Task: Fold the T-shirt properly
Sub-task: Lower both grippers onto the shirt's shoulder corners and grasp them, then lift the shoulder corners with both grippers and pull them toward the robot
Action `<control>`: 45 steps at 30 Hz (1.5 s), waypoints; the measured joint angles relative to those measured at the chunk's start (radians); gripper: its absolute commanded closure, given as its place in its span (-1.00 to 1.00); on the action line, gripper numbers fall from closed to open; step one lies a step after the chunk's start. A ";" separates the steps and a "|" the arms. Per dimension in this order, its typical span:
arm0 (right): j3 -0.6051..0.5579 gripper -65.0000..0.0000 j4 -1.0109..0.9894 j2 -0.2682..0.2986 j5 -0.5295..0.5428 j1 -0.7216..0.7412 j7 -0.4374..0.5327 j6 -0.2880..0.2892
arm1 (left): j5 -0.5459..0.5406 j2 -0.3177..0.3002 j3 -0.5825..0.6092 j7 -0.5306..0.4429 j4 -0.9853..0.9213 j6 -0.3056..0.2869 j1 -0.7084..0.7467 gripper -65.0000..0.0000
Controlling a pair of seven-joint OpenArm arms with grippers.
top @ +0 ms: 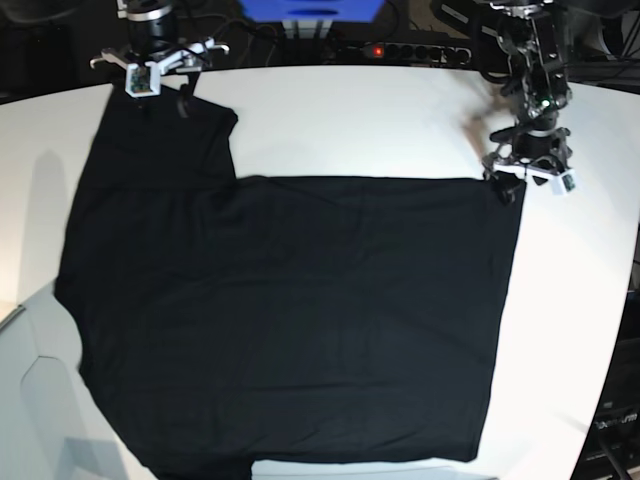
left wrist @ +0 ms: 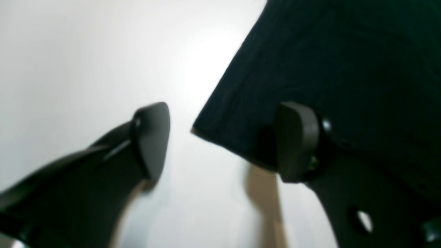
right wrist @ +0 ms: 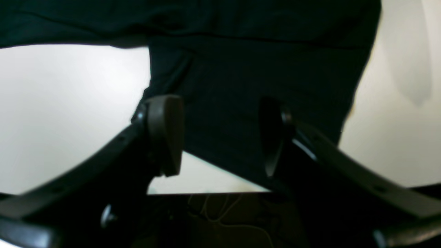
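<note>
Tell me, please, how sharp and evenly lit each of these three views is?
Left wrist view: soft focus, with glare on the table beside the T-shirt. Right wrist view: dim, so the T-shirt is nearly featureless, and the right gripper fingers are blurred. Base view: sharpest, with arm shadows at the table's edges.

Bright overhead light is washing the white table (top: pixel 350 120) almost to glare in both wrist views, which are looking soft and blurred. The shirt (top: pixel 300 310) is reading as near-featureless black, and the base view is bending at its edges.
</note>
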 measured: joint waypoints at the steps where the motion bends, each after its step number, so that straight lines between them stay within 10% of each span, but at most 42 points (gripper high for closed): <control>1: 0.009 -0.08 -0.001 0.000 0.000 0.000 0.000 0.000 | 0.002 -0.001 0.002 -0.006 -0.006 0.000 -0.002 -0.16; 16: 0.043 -0.09 -0.002 -0.002 0.000 0.000 0.000 0.000 | -0.001 -0.003 0.045 -0.014 -0.052 0.000 -0.057 1.00; 24: 0.143 -0.10 -0.023 -0.002 0.000 0.053 -0.034 0.014 | -0.005 -0.003 0.039 -0.014 -0.023 -0.007 -0.012 1.00; 34: 0.399 -0.10 -0.069 -0.058 0.098 0.308 -0.401 0.278 | -0.005 0.003 0.005 0.020 0.043 -0.007 0.059 1.00; 45: 0.465 -0.10 -0.202 -0.017 0.102 0.396 -0.507 0.290 | -0.005 0.002 0.001 0.023 0.045 -0.006 0.060 1.00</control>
